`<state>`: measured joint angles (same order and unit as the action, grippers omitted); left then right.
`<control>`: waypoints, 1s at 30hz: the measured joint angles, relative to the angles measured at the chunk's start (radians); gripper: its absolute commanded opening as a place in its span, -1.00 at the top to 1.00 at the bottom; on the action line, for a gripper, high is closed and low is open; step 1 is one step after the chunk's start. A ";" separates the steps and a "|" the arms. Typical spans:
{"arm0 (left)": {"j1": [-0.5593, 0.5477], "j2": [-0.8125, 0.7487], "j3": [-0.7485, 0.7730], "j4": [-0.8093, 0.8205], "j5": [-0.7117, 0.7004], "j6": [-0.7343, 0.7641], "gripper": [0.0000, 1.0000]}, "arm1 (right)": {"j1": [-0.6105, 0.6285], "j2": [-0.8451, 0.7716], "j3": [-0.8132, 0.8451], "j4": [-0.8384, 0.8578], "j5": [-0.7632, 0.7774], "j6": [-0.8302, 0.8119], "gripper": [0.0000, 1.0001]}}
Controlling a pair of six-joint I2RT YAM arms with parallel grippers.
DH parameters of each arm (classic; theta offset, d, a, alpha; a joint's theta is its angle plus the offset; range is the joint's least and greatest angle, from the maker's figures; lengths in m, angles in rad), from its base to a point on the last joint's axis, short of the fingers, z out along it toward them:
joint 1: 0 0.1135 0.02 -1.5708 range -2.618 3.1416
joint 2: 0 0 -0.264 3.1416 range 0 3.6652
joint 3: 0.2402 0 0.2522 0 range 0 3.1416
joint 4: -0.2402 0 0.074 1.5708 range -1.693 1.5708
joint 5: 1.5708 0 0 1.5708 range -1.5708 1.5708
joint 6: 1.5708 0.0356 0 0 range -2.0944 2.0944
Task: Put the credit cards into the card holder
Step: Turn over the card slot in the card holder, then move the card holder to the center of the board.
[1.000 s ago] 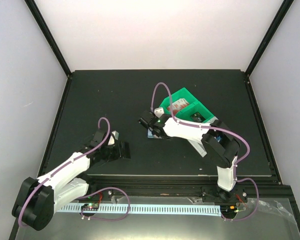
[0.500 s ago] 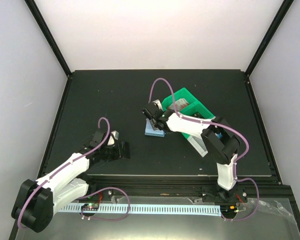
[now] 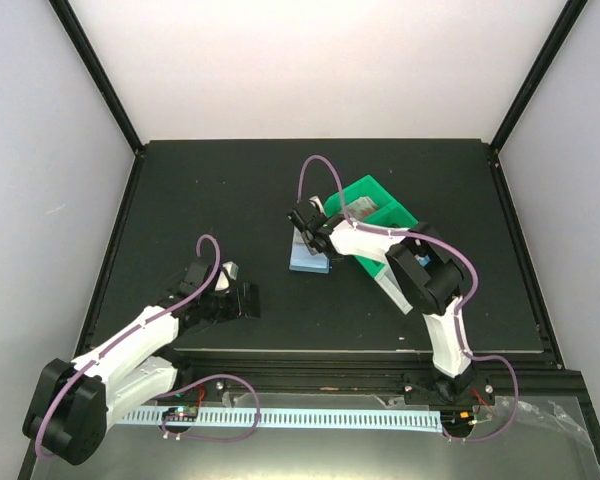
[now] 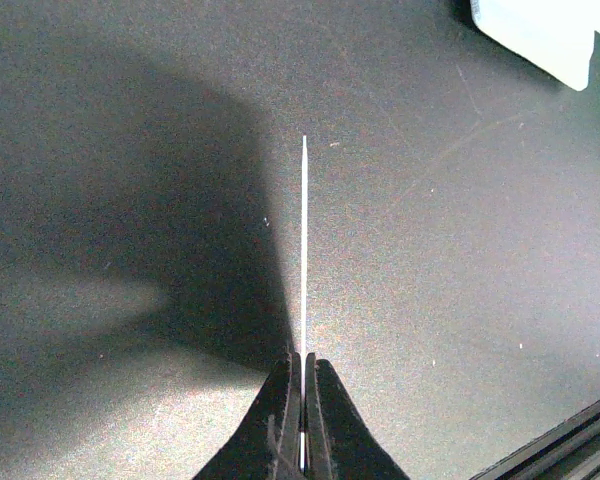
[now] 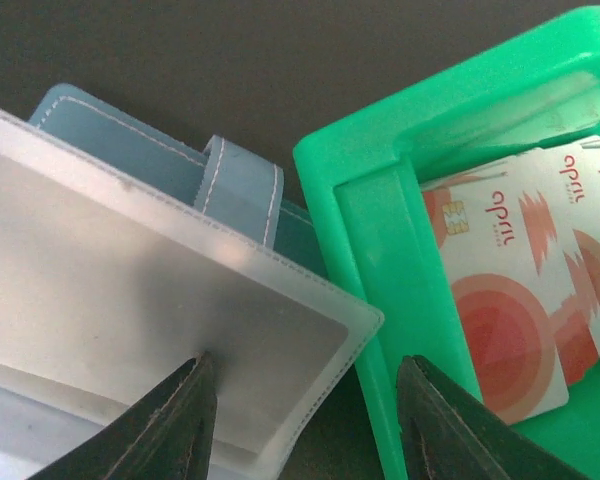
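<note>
Two arms work over a black table (image 3: 200, 190).

Top view: the right gripper (image 3: 305, 224) hangs above the opened card holder (image 3: 310, 263), which lies just beside the green bin (image 3: 380, 205). The left gripper (image 3: 245, 298) is well apart from both, to the left.

Left wrist view: the jaws are pinched tight on a thin card (image 4: 303, 250), seen edge-on.

Right wrist view: the fingers (image 5: 180, 420) are spread and grip nothing above the holder's clear pocket (image 5: 150, 300). Credit cards (image 5: 500, 300) lie in the bin.

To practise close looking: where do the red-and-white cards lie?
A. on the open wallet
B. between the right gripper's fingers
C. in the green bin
C: the right wrist view shows the red-and-white cards inside the green bin, beside the wallet.
</note>
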<state>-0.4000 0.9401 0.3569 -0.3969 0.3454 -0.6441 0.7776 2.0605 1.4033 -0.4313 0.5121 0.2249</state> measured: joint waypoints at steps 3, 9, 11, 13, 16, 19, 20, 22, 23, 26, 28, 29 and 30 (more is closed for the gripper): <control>0.000 0.000 0.002 -0.003 0.000 0.002 0.97 | -0.002 0.023 0.023 -0.002 0.001 -0.009 -0.06; 0.000 0.000 0.013 -0.006 0.011 0.008 0.97 | -0.006 0.037 0.076 -0.017 -0.034 -0.018 -0.17; 0.000 -0.002 0.016 -0.005 0.021 0.010 0.97 | -0.008 0.040 0.091 -0.026 -0.046 -0.013 -0.19; 0.000 -0.009 0.016 -0.003 0.031 0.013 0.97 | -0.009 0.040 0.093 -0.043 -0.058 0.001 -0.20; 0.000 -0.022 0.016 0.016 0.057 0.013 0.97 | -0.011 0.040 0.084 -0.085 -0.080 0.037 -0.20; 0.000 -0.024 0.017 0.053 0.087 0.011 0.97 | -0.010 0.040 0.069 -0.117 -0.108 0.069 -0.20; 0.000 -0.024 0.017 0.066 0.097 0.007 0.97 | -0.011 0.040 0.063 -0.129 -0.116 0.079 -0.19; 0.000 -0.024 0.018 0.089 0.113 0.001 0.97 | -0.011 0.040 0.062 -0.138 -0.125 0.097 -0.18; 0.000 -0.024 0.019 0.100 0.120 -0.004 0.97 | -0.011 0.040 0.062 -0.140 -0.129 0.104 -0.18; 0.000 -0.024 0.021 0.138 0.137 -0.022 0.97 | -0.012 0.039 0.055 -0.142 -0.143 0.138 -0.15; 0.000 -0.025 0.021 0.167 0.146 -0.042 0.97 | -0.013 0.032 0.041 -0.134 -0.159 0.164 -0.13; 0.000 -0.028 0.020 0.182 0.149 -0.052 0.97 | -0.016 0.023 0.028 -0.131 -0.174 0.182 -0.12; 0.000 -0.032 0.020 0.192 0.151 -0.061 0.97 | -0.018 0.010 0.011 -0.129 -0.191 0.202 -0.12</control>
<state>-0.4004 0.9077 0.3771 -0.2047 0.4961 -0.7055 0.7601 2.0701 1.4139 -0.5606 0.3214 0.4271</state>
